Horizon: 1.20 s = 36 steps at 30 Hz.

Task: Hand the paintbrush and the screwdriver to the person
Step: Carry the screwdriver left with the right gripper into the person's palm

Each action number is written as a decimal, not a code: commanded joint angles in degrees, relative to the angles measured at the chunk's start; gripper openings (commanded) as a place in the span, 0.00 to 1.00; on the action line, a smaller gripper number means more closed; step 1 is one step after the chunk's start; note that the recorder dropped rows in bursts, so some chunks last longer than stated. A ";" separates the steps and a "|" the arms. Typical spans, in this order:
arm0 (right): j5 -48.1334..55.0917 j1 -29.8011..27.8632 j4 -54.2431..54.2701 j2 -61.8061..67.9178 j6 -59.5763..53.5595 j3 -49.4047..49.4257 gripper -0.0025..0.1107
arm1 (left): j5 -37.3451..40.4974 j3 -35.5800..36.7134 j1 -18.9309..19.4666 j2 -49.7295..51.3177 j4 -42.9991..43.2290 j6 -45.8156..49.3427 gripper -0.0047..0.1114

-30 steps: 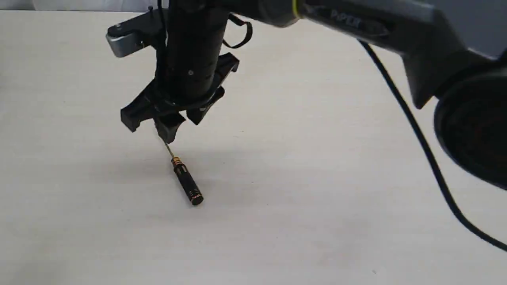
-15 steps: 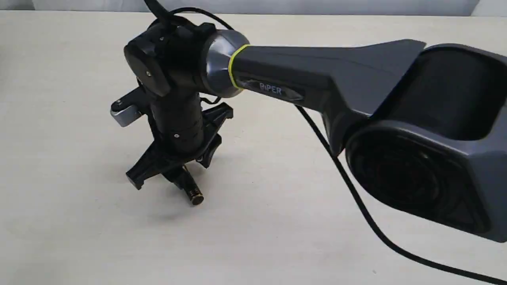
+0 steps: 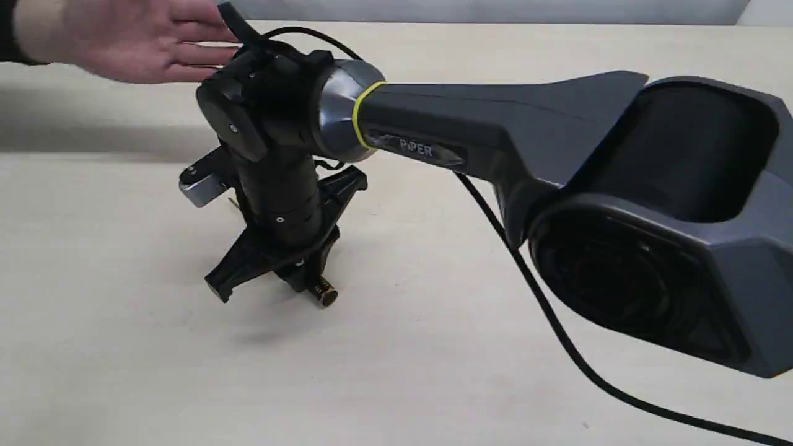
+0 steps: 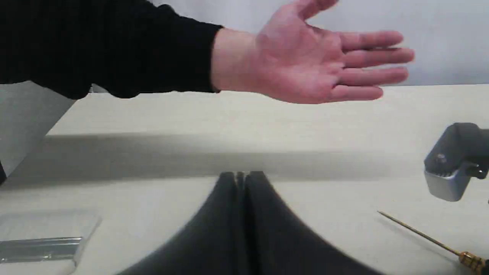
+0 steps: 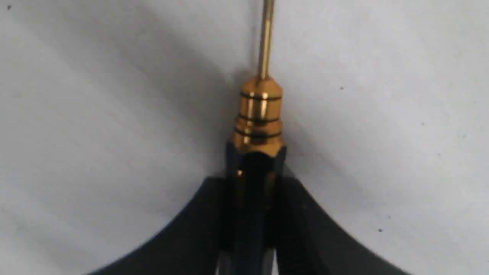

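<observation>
My right gripper [image 3: 298, 280] points down at the table and is shut on the black handle of the screwdriver [image 3: 324, 293], whose gold-ringed end sticks out beside the fingers. In the right wrist view, the gripper [image 5: 254, 185] clamps the handle just behind the gold collar of the screwdriver [image 5: 259, 114], with the thin brassy shaft running on ahead. The person holds an open palm [image 3: 133, 40] above the far left of the table, also seen as the person's hand [image 4: 305, 65]. My left gripper [image 4: 240, 176] is shut on nothing. No clear paintbrush shows.
A blurred flat pale object with a silver band [image 4: 40, 244] lies by my left gripper; I cannot tell what it is. The right arm's bulky link [image 3: 657, 217] and black cable [image 3: 557, 334] cross the right side. The table's far edge meets a grey wall.
The right gripper came down over the screwdriver and shut on its handle; the handle's end has shifted slightly right and up. The person's open hand has entered at the far left.
</observation>
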 commanded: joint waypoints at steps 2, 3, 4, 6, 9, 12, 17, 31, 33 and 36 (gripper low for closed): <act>-0.30 -0.03 -0.98 -2.14 -0.76 -0.24 0.06 | -0.64 0.12 -0.36 -0.14 -0.13 -0.12 0.04; -0.30 -0.03 -0.68 -2.89 -1.16 -0.24 0.06 | -0.64 0.12 -0.36 -0.14 -0.13 -0.12 0.04; -0.30 -0.03 -0.39 -3.96 -1.76 -0.24 0.06 | -0.64 0.12 -0.36 -0.14 -0.13 -0.12 0.04; -0.30 -0.03 0.46 -6.54 -2.83 -0.24 0.06 | -0.64 0.12 -0.36 -0.14 -0.13 -0.12 0.04; -2.79 -0.03 0.46 -10.59 -3.47 -0.24 0.06 | -0.64 0.12 -0.36 -0.14 -0.13 -0.12 0.04; -7.45 -0.03 0.46 -14.07 -4.20 -0.24 0.06 | -0.64 0.12 -0.36 -0.14 -0.13 -0.12 0.04; -15.73 -0.03 2.12 -15.57 -6.57 -0.35 0.06 | -0.64 0.12 -0.36 -0.14 -0.13 -0.12 0.04; -24.78 -0.14 5.41 -10.02 -10.54 -0.35 0.36 | -0.48 0.12 -0.36 -0.14 -0.27 -0.12 0.04; -24.65 -0.14 5.41 -10.26 -10.54 -0.35 0.43 | -0.48 0.12 -0.36 -0.14 -0.27 -0.12 0.04; -23.85 -0.25 4.20 -11.16 -10.54 -0.35 0.40 | -0.48 0.12 -0.36 -0.14 -0.27 -0.12 0.04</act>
